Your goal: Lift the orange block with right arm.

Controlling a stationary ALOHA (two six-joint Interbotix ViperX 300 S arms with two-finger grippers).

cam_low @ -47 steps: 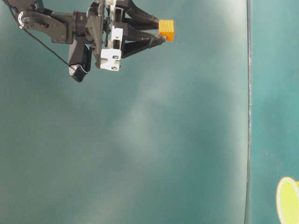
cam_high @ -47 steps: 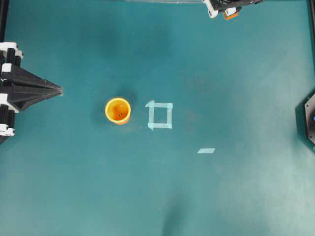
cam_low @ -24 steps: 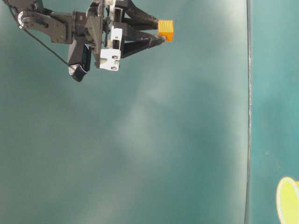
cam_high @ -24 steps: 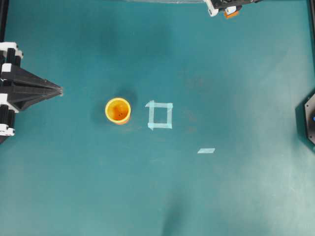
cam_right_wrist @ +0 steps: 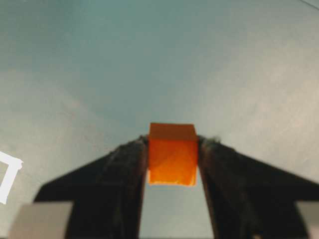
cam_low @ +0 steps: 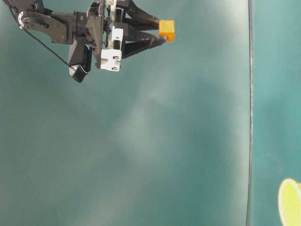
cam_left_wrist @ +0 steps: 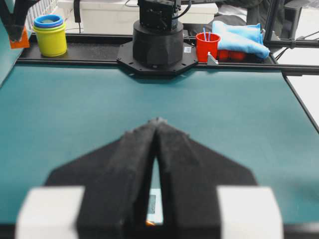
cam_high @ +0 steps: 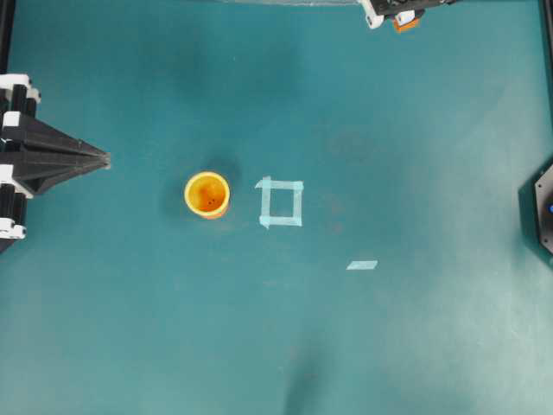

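The orange block [cam_right_wrist: 172,159] is a small cube clamped between the black fingers of my right gripper [cam_right_wrist: 174,143], clear above the teal table. In the overhead view the right gripper [cam_high: 399,19] and the block [cam_high: 403,24] sit at the top edge, right of centre. In the table-level view the block [cam_low: 167,29] hangs at the tip of the right gripper [cam_low: 162,32], high above the surface. My left gripper [cam_high: 104,160] is shut and empty at the left edge, its tips [cam_left_wrist: 157,122] pressed together.
A yellow-orange cup [cam_high: 207,194] stands left of a pale tape square [cam_high: 281,203]. A short tape strip [cam_high: 362,264] lies to the lower right. The right arm's base [cam_high: 541,212] is at the right edge. Stacked cups [cam_left_wrist: 50,36] and a red cup [cam_left_wrist: 207,46] stand beyond the table.
The right gripper with the orange block has stayed in place at the top edge of the overhead view. The left arm has not moved.
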